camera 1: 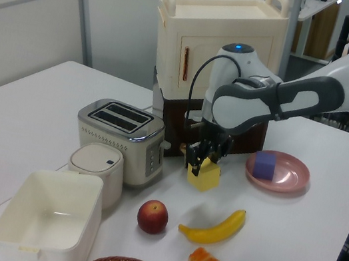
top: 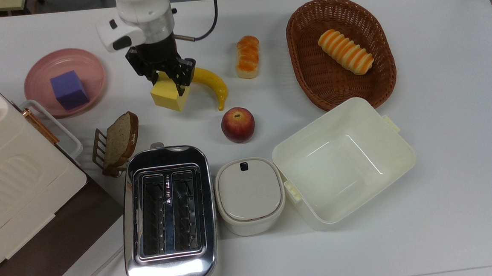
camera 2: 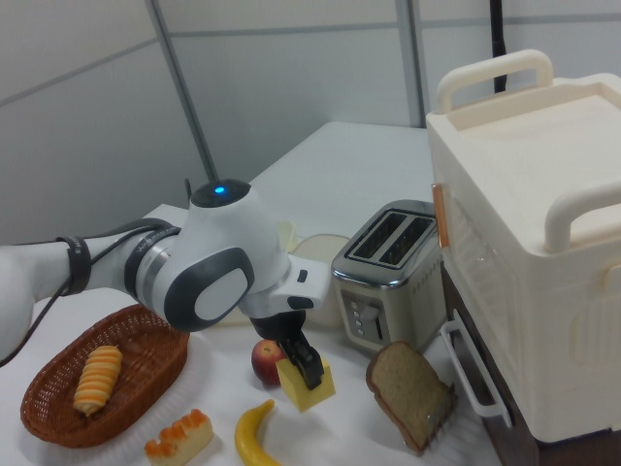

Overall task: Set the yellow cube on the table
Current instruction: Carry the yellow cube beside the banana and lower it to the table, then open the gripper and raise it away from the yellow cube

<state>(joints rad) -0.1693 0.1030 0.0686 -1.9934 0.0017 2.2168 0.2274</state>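
My gripper (top: 168,84) is shut on the yellow cube (top: 169,96), its fingers clamped on two opposite sides. The cube hangs slightly tilted, well above the white table (top: 440,100), just left of the banana (top: 213,83) in the top view. Its underside does not touch the tabletop. In the left view the gripper (camera 1: 200,163) holds the cube (camera 1: 205,176) in front of the dark cabinet base. The right view shows the cube (camera 2: 309,386) between the apple (camera 2: 265,359) and the bread slice (camera 2: 412,393).
A pink plate (top: 88,68) holding a purple cube (top: 69,90) lies at the top view's left. An apple (top: 237,125), a bread slice in a rack (top: 118,141), a toaster (top: 168,215), a cream box (top: 343,162) and a basket (top: 343,89) stand around.
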